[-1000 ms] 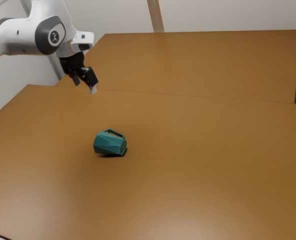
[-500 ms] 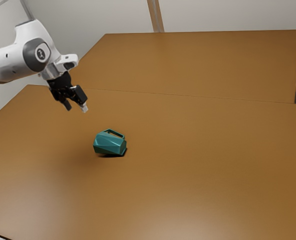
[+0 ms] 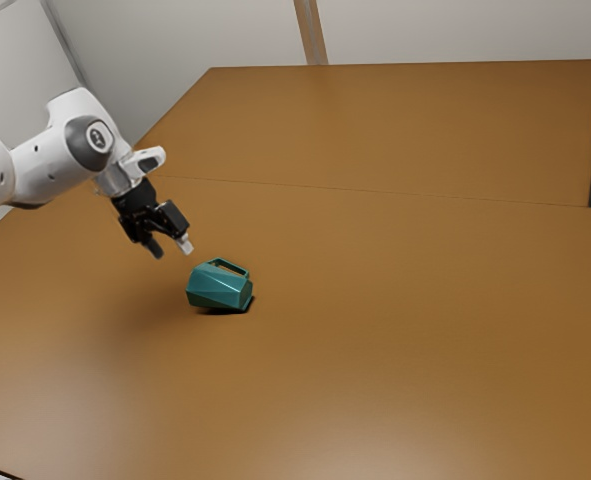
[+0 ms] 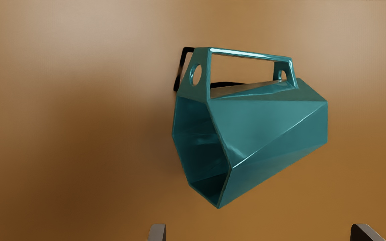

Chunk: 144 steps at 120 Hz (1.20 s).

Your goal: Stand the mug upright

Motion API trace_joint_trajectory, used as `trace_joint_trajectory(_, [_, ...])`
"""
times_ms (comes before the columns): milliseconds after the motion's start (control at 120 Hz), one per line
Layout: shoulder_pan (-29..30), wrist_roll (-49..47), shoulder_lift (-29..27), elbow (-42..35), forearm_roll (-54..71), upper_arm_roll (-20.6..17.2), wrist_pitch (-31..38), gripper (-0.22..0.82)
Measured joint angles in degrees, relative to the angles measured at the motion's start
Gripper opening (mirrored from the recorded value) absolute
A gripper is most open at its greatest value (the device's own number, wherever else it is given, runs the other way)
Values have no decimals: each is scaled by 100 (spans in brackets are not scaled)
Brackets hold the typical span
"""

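Closer to the mug [image 3: 220,288] and lower came my claw [image 3: 171,250] since the earlier frames, while the mug stayed put, lying on its side on the bench [image 3: 425,350]. I had the claw released, fingers wide apart, holding nothing and just short of it. Its handle [image 4: 250,53] jutted from the upper side. I judged that a fingertip coming down on the rim [image 4: 224,152] could roll it, and that a pinch across those slanting facets might slip during the turn upright.
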Motion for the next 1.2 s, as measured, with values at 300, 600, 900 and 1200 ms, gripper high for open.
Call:
trace_joint_trajectory(300, [209,358,432,-1,-702,-22,-40,60])
trace_joint_trajectory(600, [415,695,689,17,-1214,-80,-214,54])
trace_joint_trajectory(900, [442,1053,952,97,-1663,-105,-383,46])
trace_joint_trajectory(1200, [441,1337,1104,258,-1896,-247,-452,37])
